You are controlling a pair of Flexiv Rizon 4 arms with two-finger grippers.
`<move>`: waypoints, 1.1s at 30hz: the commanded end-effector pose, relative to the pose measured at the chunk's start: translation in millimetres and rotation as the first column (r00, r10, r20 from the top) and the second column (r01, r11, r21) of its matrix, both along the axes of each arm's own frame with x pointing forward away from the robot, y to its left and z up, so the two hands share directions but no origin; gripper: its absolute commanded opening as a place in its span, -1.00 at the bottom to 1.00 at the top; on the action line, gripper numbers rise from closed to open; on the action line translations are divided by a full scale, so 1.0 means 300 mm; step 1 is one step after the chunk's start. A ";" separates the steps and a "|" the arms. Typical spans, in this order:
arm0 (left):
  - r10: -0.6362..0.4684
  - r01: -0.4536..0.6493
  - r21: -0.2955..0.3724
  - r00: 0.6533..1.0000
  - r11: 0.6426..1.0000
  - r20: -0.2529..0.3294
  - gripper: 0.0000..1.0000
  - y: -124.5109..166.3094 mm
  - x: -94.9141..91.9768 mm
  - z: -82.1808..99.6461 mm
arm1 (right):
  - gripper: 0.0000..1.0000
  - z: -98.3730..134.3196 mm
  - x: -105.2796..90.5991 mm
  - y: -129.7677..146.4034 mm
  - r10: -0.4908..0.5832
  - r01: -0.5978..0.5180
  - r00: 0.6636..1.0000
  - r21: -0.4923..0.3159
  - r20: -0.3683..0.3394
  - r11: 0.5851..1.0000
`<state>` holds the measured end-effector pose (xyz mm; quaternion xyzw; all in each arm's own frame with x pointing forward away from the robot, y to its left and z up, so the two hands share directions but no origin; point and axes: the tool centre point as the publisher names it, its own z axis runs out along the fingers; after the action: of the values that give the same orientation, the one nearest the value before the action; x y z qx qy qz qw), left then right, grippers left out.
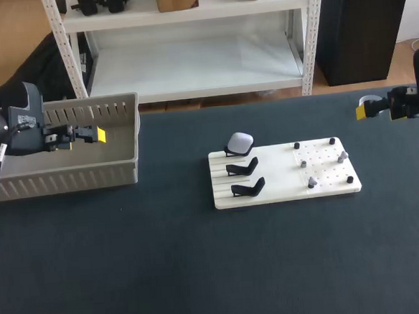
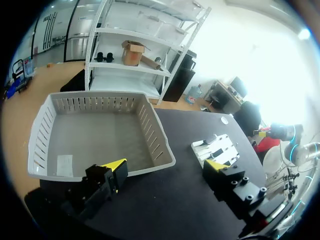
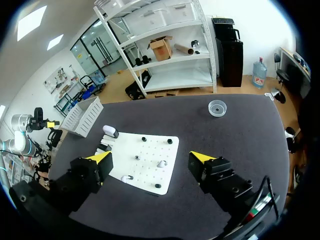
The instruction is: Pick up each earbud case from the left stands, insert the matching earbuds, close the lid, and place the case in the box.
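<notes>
Head view: left gripper (image 1: 98, 134) over box (image 1: 67, 183), nothing held. Right gripper (image 1: 366, 109) over table's right side, well apart from board (image 1: 269, 189). White case (image 1: 240, 142) on rearmost of three black stands (image 1: 242, 167). Earbuds (image 1: 312, 182) on board's right half.

Left wrist view: left gripper (image 2: 165, 172) fingers wide apart, nothing between. Box (image 2: 160, 145) ahead, board (image 2: 220, 147) beside it.

Right wrist view: right gripper (image 3: 150, 160) fingers wide apart, nothing held. Board (image 3: 150, 175) below, earbuds (image 3: 161, 163) on it, case (image 3: 110, 131) at far end.

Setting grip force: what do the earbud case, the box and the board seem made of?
Earbud case: probably smooth hard plastic, judging by its rounded white shell.
Box: likely moulded plastic, matte grey, slotted walls.
Board: flat matte white, plastic or painted wood; unclear.
</notes>
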<state>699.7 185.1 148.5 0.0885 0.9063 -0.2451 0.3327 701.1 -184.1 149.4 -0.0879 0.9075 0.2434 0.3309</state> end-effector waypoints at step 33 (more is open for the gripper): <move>-0.806 0.774 0.258 0.490 0.578 0.332 1.00 -0.109 -0.062 0.075 | 1.00 0.000 0.000 -0.001 0.001 -0.001 1.000 0.000 0.000 1.000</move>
<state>688.4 143.0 168.9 0.2875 0.8555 -0.2394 0.3579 701.1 -184.1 149.4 -0.0879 0.9075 0.2434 0.3309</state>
